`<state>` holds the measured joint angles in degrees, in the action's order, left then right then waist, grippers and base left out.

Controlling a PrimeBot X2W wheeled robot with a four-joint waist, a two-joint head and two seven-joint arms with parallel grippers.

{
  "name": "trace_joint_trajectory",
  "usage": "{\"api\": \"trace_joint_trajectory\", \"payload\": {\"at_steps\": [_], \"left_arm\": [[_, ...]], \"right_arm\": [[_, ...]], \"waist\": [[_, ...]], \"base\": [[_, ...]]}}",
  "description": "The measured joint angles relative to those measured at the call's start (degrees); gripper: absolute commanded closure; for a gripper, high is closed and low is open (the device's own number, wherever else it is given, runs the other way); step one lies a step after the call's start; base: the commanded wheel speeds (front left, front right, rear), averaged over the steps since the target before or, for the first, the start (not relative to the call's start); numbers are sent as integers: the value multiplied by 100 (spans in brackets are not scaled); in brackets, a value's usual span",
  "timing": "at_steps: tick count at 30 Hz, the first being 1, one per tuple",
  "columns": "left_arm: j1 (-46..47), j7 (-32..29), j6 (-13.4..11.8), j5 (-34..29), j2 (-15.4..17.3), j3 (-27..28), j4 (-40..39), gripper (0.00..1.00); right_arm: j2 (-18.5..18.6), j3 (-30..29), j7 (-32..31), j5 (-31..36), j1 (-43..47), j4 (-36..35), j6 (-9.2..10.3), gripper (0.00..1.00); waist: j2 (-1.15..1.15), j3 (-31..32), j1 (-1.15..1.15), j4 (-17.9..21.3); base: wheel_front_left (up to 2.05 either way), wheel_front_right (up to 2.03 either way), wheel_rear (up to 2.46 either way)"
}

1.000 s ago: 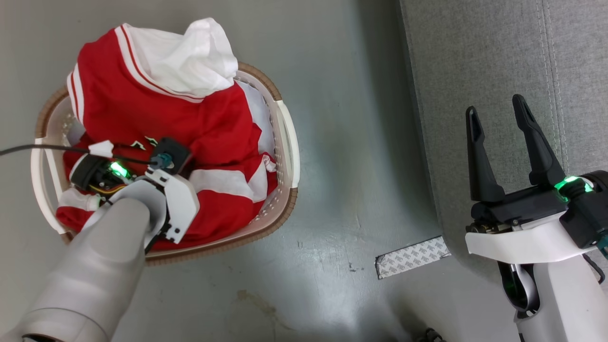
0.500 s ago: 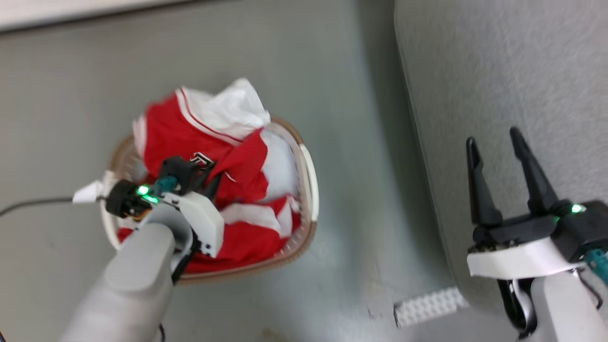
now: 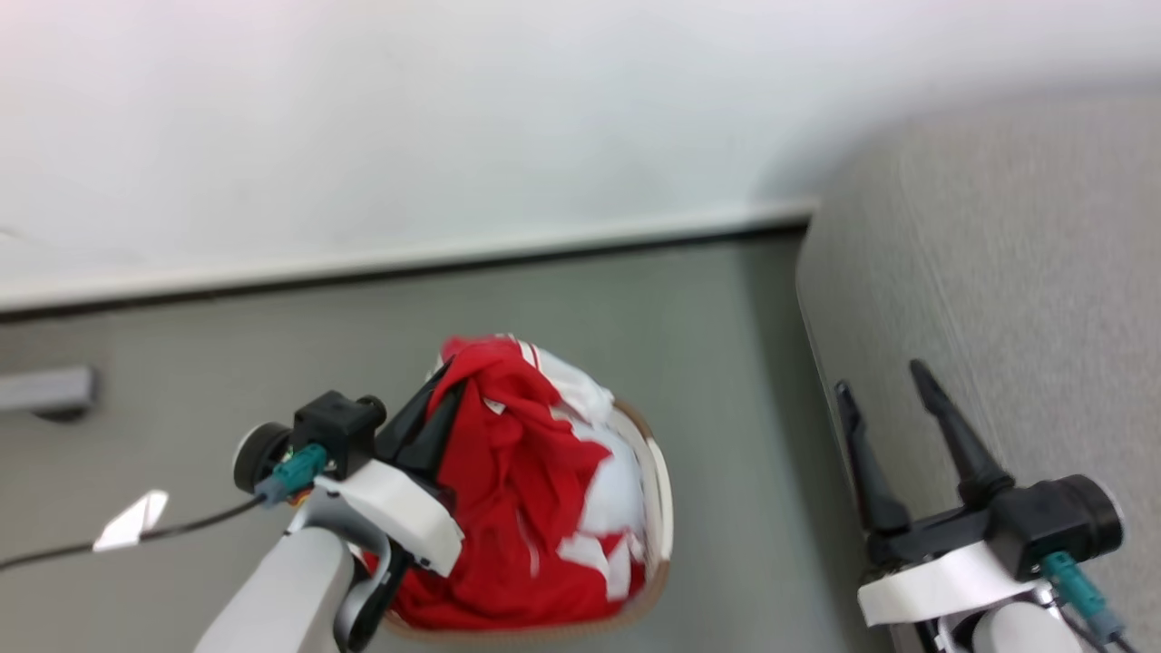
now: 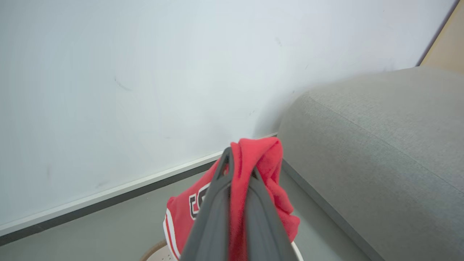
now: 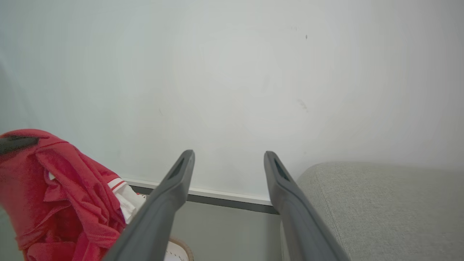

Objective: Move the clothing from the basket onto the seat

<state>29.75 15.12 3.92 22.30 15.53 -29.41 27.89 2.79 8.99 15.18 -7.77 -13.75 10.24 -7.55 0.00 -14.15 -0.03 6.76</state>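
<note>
My left gripper (image 3: 444, 404) is shut on a fold of the clothing (image 3: 517, 490), a red jersey with white trim. It holds the bunched fabric up above the basket (image 3: 659, 508), while the lower part still hangs into it. In the left wrist view the red cloth (image 4: 262, 156) is pinched between the fingers (image 4: 217, 188), with dark lettering below. The seat (image 3: 998, 299), a light-grey sofa, stands to the right. My right gripper (image 3: 882, 379) is open and holds nothing, beside the sofa's edge. From the right wrist view, the clothing (image 5: 54, 188) hangs at the left, beyond that gripper (image 5: 229, 154).
A white wall (image 3: 453, 118) with a baseboard (image 3: 408, 263) runs behind the grey floor (image 3: 726, 363). A dark cable with a white tag (image 3: 131, 519) trails left of my left arm. A grey bar (image 3: 45, 390) sits at the far left.
My left gripper has shut on the jersey and lifted it, pulling the red cloth up out of the basket. The head camera has tilted up toward the wall. The right gripper stays open.
</note>
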Motion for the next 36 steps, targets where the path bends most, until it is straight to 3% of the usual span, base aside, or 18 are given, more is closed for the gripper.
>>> {"api": "trace_joint_trajectory", "payload": {"at_steps": [7,15,18,23,30,35,36], "left_arm": [[-518,-338,-125,123,188,5,-1283,100],[-893,-939,-170,291,434,-97,-2454,100],[-992,-1128,-145,339,508,-205,-2742,100],[-1034,-1298,-29,360,497,-458,-3009,100],[-1030,-1427,118,401,326,-871,-3216,100],[-993,-1455,233,498,224,-1212,-3396,100],[-982,-1455,257,542,201,-1252,-3415,100]], "right_arm": [[4,653,0,183,147,51,0,0],[439,2268,0,13,-229,237,0,0],[725,2963,0,-248,-674,289,0,0],[1005,3600,0,-471,-1199,460,0,0],[1144,4083,0,-693,-1685,778,0,0],[1093,4655,1,-1271,-1733,1074,0,0],[1087,4782,1,-1429,-1747,1145,0,29]], "waist": [[0,789,0,-259],[0,1153,1,-332],[0,1198,1,-290],[0,1234,2,-275],[0,1259,3,-329],[0,1292,3,-384],[0,1300,3,-399]], "base": [[0,0,0],[0,0,0],[0,0,0],[0,0,0],[0,0,0],[0,0,0],[0,0,0]]}}
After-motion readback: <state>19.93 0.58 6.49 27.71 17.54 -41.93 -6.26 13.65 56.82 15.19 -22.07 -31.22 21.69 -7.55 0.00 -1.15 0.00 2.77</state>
